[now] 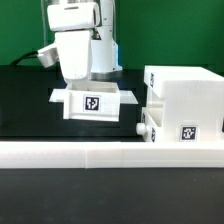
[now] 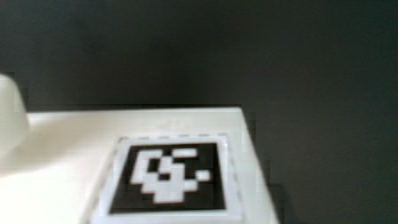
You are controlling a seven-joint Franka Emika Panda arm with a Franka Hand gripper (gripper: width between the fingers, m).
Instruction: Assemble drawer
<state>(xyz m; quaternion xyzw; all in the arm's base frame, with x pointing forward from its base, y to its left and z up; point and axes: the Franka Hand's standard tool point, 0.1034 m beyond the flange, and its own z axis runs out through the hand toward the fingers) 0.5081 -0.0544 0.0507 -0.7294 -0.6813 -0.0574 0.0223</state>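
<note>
Black table (image 1: 25,105) carries the housing in the exterior view. We see the housing (image 1: 185,100) just behind the border wall (image 1: 100,153). A tray (image 1: 93,102) hangs near the housing, at the exterior view's left of it, under the claw (image 1: 80,84). In the wrist view the tray's tag (image 2: 166,175) shows large and blurred. How far the claw is open we cannot tell.

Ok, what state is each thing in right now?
housing: upright on the table, by the border wall.
tray: above the table, outside the housing, tag showing.
gripper: at the tray; open or shut unclear.
</note>
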